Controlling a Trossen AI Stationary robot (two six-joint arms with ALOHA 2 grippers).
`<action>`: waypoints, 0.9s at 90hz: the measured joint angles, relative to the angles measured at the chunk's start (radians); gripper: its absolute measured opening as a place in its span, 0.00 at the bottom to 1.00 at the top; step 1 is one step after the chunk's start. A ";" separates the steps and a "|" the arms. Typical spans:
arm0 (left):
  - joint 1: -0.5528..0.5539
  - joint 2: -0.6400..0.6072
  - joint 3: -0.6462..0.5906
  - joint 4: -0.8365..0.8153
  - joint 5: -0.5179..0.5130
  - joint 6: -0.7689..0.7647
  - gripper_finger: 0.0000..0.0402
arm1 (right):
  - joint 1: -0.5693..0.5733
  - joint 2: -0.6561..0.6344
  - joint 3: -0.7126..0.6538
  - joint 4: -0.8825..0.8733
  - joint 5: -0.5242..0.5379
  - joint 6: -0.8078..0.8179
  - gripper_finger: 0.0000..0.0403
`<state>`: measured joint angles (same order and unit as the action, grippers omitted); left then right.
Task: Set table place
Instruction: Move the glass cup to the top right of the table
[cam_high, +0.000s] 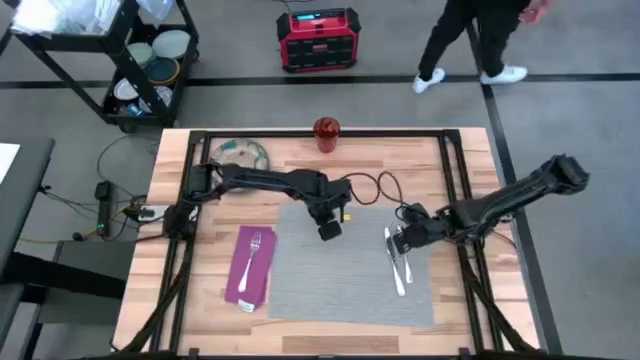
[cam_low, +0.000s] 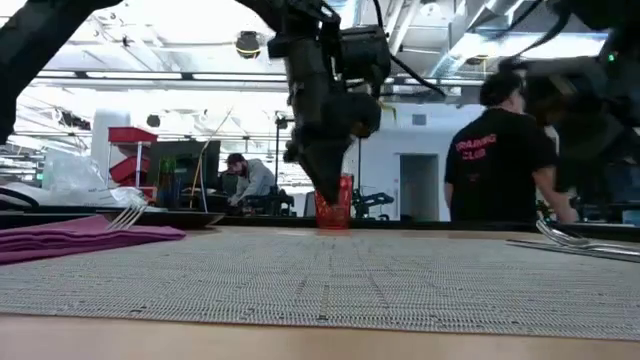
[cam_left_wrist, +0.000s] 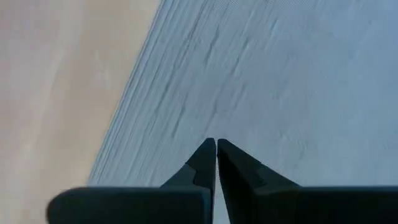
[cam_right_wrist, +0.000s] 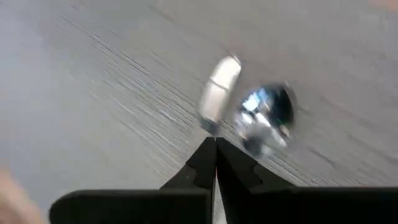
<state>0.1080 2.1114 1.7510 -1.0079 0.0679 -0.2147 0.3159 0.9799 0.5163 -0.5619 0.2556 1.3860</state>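
A grey woven mat (cam_high: 350, 270) lies mid-table. To its left a magenta napkin (cam_high: 250, 268) carries a fork (cam_high: 254, 250). Knife (cam_high: 394, 268) and spoon (cam_high: 406, 264) lie on the mat's right part. The speckled plate (cam_high: 240, 155) rests at the far left and the red cup (cam_high: 326, 132) stands at the far edge. My left gripper (cam_high: 330, 230) is shut, points down and hovers over the mat's far part (cam_left_wrist: 261, 81). My right gripper (cam_high: 399, 241) is shut, its tips beside the spoon's bowl (cam_right_wrist: 267, 115) and the knife's end (cam_right_wrist: 221, 90). My right gripper comes slanting down from the table's right side, with its shut fingertips (cam_right_wrist: 205, 155) close by the far ends of the spoon and knife, which lie flat on the mat. Whether the tips touch either one cannot be told.
Cables (cam_high: 380, 188) loop above the table between the arms. Beyond the far edge stand a black shelf cart with dishes (cam_high: 150, 60) and a red box (cam_high: 318, 40), and a person (cam_high: 470, 40) walks there. Bare wood shows on the table's near left and right.
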 joint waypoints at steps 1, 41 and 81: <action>0.001 -0.001 0.007 -0.013 -0.006 0.007 0.00 | -0.003 -0.007 0.000 0.003 0.004 -0.002 0.00; 0.242 -0.216 -0.170 -0.039 -0.331 -0.179 0.00 | -0.131 -0.110 0.001 -0.035 0.062 -0.084 0.00; 0.548 -0.260 -0.153 0.108 -0.226 -0.092 0.00 | -0.265 -0.111 0.001 0.015 0.030 -0.219 0.00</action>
<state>0.6557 1.8519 1.5981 -0.9000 -0.1581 -0.3063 0.0507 0.8692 0.5173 -0.5472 0.2856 1.1674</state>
